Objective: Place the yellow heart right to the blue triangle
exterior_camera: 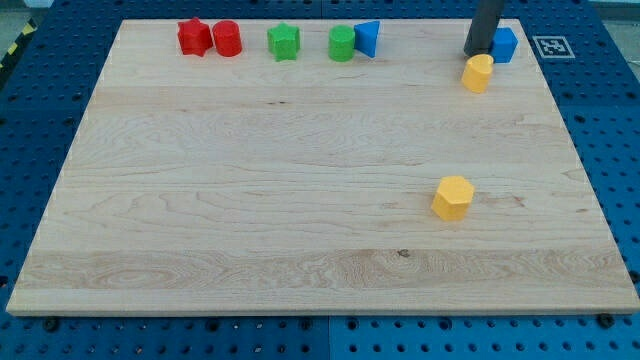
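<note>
The yellow heart (478, 73) lies near the board's top right. My tip (478, 53) stands just above it, touching or nearly touching its top edge, with the blue cube (504, 45) right beside the rod on the view's right. The blue triangle (367, 38) sits on the top edge, well to the left of the heart, touching the green cylinder (342, 43) on its left.
A yellow hexagon (452, 197) lies right of the board's centre. A green star (284, 42), a red cylinder (227, 38) and a red star (193, 37) line the top edge at the left. The wooden board (250, 200) rests on a blue pegboard table.
</note>
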